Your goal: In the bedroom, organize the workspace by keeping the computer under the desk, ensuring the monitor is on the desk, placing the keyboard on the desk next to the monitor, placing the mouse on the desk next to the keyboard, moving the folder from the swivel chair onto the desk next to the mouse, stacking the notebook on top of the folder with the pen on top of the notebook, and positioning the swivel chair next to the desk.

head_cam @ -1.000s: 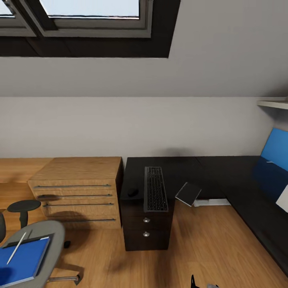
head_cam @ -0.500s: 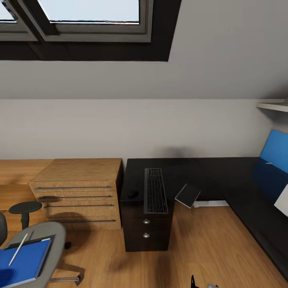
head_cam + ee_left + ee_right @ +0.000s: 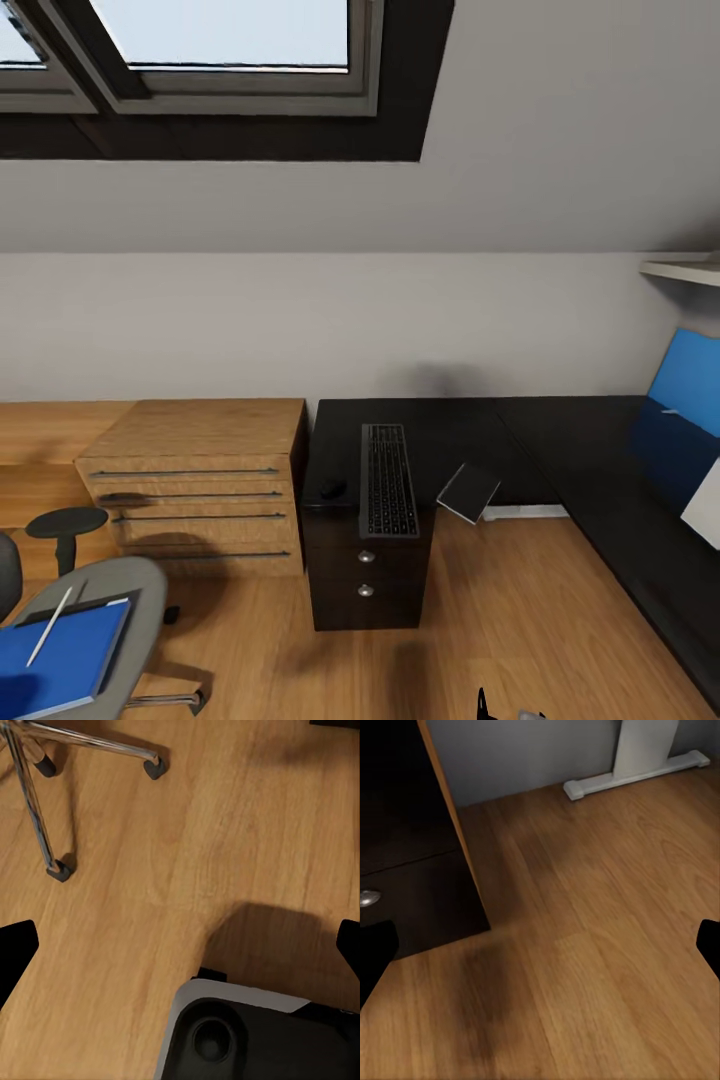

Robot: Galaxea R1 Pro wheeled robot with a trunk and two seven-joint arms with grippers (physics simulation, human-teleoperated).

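Since a second ago my head camera has tilted up slightly. Keyboard (image 3: 389, 480) and mouse (image 3: 332, 487) lie side by side on the desk (image 3: 560, 450); the folder (image 3: 62, 660) rests on the swivel chair (image 3: 140, 600). Both claws hang spread and empty over bare floor (image 3: 607, 967).

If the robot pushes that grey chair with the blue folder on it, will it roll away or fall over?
The swivel chair would probably roll easily: the left wrist view shows its chrome legs ending in small black casters on smooth wooden floor. It seems unlikely to tip, since the legs spread wide. The blue folder and the white pen lie loose, so a quick shove might slide them off.
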